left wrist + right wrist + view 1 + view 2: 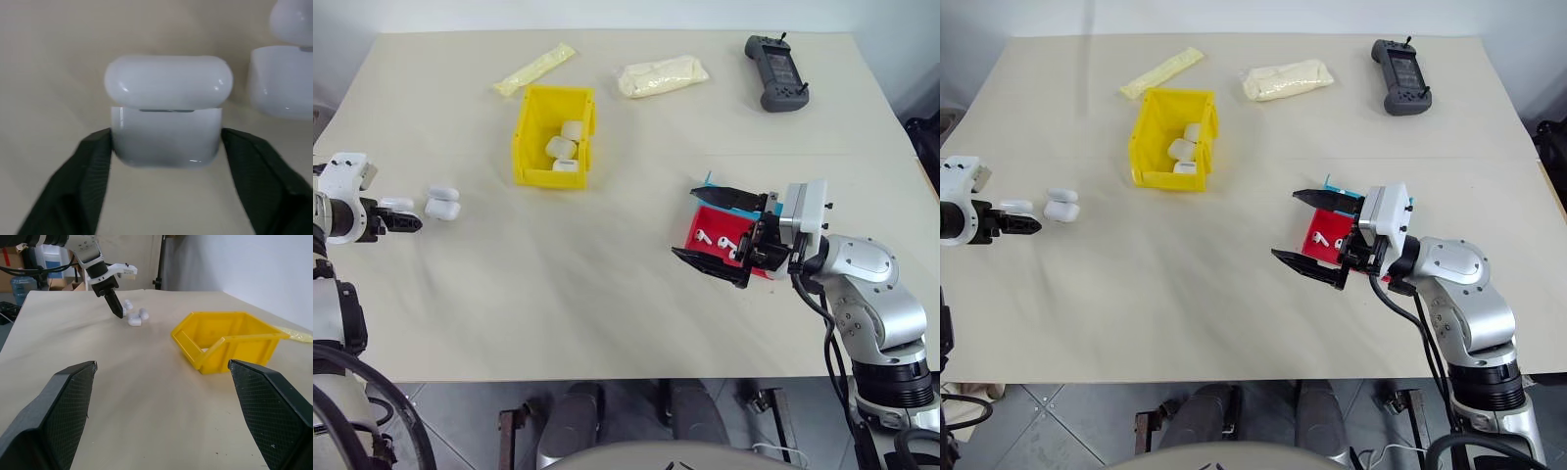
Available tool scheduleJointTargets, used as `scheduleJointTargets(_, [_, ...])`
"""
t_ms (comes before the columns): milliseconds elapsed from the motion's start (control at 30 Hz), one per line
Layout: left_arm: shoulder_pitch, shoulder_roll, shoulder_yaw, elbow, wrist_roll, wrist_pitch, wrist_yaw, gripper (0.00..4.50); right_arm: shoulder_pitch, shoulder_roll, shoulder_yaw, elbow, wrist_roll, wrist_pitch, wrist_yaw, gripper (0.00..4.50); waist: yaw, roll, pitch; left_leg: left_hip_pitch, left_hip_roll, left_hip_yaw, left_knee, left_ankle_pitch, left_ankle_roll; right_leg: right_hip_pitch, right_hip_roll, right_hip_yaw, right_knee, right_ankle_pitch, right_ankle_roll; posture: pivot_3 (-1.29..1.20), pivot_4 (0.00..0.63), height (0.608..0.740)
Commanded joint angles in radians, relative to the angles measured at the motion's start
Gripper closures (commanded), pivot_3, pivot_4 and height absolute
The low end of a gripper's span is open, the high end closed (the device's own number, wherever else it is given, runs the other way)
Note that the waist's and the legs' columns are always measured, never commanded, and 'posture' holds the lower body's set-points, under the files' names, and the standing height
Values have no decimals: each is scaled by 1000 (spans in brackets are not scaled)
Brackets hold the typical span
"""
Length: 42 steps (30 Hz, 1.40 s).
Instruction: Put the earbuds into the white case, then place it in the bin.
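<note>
Left tool (166, 147): closing on white case (166, 115), fingers around its lower body, lid slightly up; worktop's left edge.
Second case (442, 210): just beside it.
Right tool (724, 235): wide open, empty, above red tray (705, 223).
Earbuds (703, 236): in red tray.
Bin (530, 147): yellow, mid-worktop, holding more cases.

The case (166, 110) is glossy white plastic, smooth, with soft highlights along its lid. The left pincer (166, 147) has matt black fingers (73, 181) with a fine woven texture. The bin (230, 340) is smooth, slightly shiny yellow plastic. The desk (607, 294) is matt beige and smooth. The earbuds (703, 236) look glossy white. The right arm (871, 284) is satin silver metal.
</note>
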Motion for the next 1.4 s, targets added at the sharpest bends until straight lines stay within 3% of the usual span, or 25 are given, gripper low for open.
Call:
scheduleJointTargets(33, [-2,18,7,13,20,6,5,1729,3,-3,-24,-38,16,-14,-5,0,0,0,0,0,0,0,0,0,0,0,0,0,0,0,0,0,150,740])
scheduleJointTargets(167, [10,31,59,-4,-17,-24,3,1729,6,-4,-23,-34,13,-19,-2,0,0,0,0,0,0,0,0,0,0,0,0,0,0,0,0,0,150,740])
scheduleJointTargets(233, [54,68,80,-62,-37,-101,-85,1729,12,-5,-25,-37,13,-18,-3,0,-1,0,0,0,0,0,0,0,0,0,0,0,0,0,0,0,150,740])
scheduleJointTargets(400, [305,103,411,-287,-308,-361,-258,1729,19,-12,-29,-28,14,-17,5,0,-5,0,0,-1,1,0,0,0,0,-2,-1,-1,0,0,0,0,150,740])
scheduleJointTargets(500, [529,14,648,-597,-491,-414,-295,1729,16,-32,-22,-12,2,-25,36,0,-5,0,0,-1,2,2,0,0,0,-3,-3,-2,0,1,-1,0,150,740])
scheduleJointTargets(600, [685,-100,731,-897,-592,-405,-250,1729,1,-58,-27,19,-11,-35,63,0,2,0,0,-1,2,1,2,-1,1,-1,-3,-2,-1,2,-3,0,150,740])
scheduleJointTargets(700, [829,-230,703,-1148,-636,-451,-230,1729,-21,-82,-46,53,-10,-36,80,0,14,0,0,1,2,-1,2,-1,2,5,-3,-1,-5,2,-3,0,150,740])
scheduleJointTargets(900, [951,-434,506,-1385,-587,-596,-206,1729,18,-144,-96,54,-7,-32,98,0,33,0,0,2,2,-1,3,-1,3,7,-3,-1,-10,3,-2,0,150,740])
scheduleJointTargets(1133, [950,-603,247,-1375,-534,-755,-235,1729,162,-219,-239,27,-8,-24,71,0,43,1,-1,3,2,2,2,-2,3,7,-2,-3,-11,3,-1,0,150,740])
scheduleJointTargets(1400, [810,-805,-15,-1222,-538,-892,-381,1729,490,-288,-507,40,-72,-78,119,0,61,2,-2,3,1,5,3,-1,5,11,-1,-3,-19,5,2,0,150,740])
